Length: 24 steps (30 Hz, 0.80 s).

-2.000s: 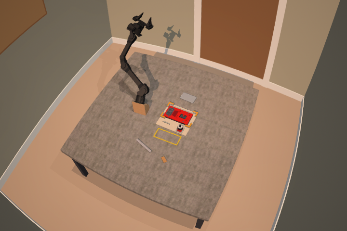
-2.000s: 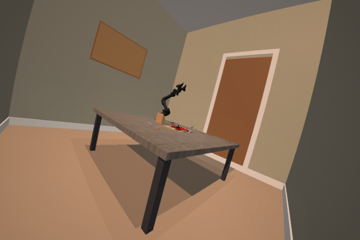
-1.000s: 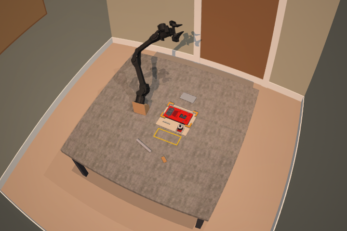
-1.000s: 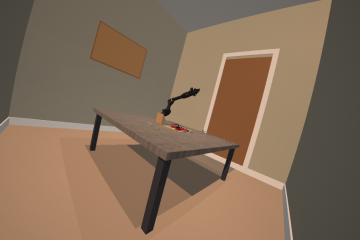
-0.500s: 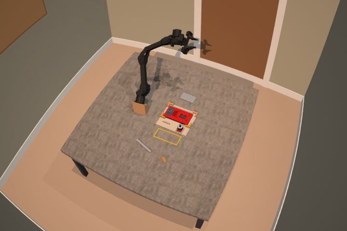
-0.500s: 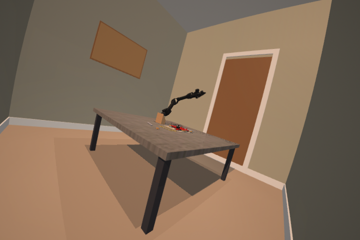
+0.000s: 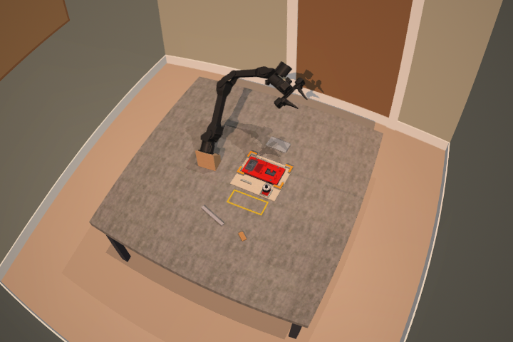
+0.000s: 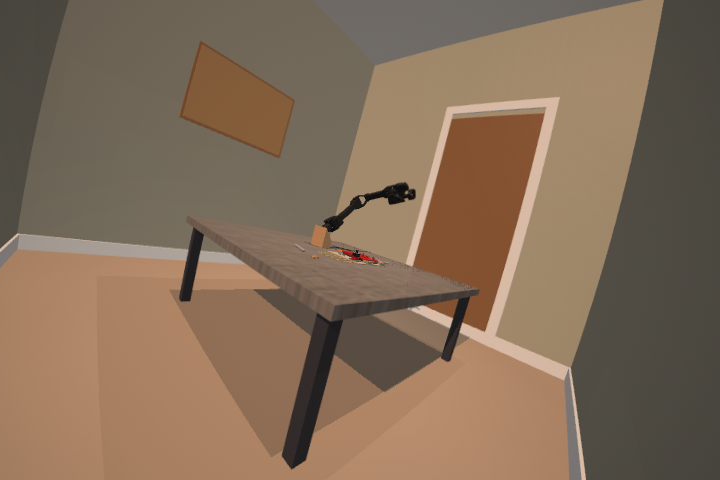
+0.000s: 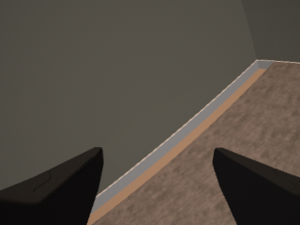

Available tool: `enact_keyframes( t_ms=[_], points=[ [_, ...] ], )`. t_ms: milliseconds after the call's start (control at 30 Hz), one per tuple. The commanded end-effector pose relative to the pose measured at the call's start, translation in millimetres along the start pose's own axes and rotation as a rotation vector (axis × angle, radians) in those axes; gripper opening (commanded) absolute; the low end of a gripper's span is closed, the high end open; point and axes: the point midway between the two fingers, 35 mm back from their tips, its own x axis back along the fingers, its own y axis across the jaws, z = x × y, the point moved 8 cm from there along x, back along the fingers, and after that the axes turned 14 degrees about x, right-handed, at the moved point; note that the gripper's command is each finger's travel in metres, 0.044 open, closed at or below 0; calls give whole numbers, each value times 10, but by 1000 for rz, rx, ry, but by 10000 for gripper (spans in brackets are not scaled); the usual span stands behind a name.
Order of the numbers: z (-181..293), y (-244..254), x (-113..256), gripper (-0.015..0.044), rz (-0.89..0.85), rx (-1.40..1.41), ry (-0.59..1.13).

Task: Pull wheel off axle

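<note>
The wheel (image 7: 266,187) (image 8: 356,253) is a small black disc with a pale centre. It sits above a small red base on the front right part of the pale board; the axle itself is too small to make out. The marked area is a yellow outline (image 7: 244,208) on the table, just in front of the board. My gripper (image 7: 302,103) (image 9: 159,156) is open and empty, held high above the far part of the table, well away from the wheel. The wheel and the marked area are out of the wrist view.
A red panel with dark parts (image 7: 259,167) lies on the pale board (image 7: 257,191) between orange corner brackets (image 7: 289,167). A grey plate (image 7: 278,144) lies behind it. A grey bar (image 7: 212,215) and a small orange block (image 7: 242,236) lie in front. A wooden block (image 7: 206,160) stands under the arm's base.
</note>
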Motion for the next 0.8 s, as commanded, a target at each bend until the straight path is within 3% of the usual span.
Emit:
enact_keyframes(
  t_ms=[0,400,767],
  points=[
    [65,-304,-426,300,124,-2,128],
    [348,-1290,-1310,300,427,-99,511],
    [754,-2418,-1804,300,676,-351,914]
  ],
)
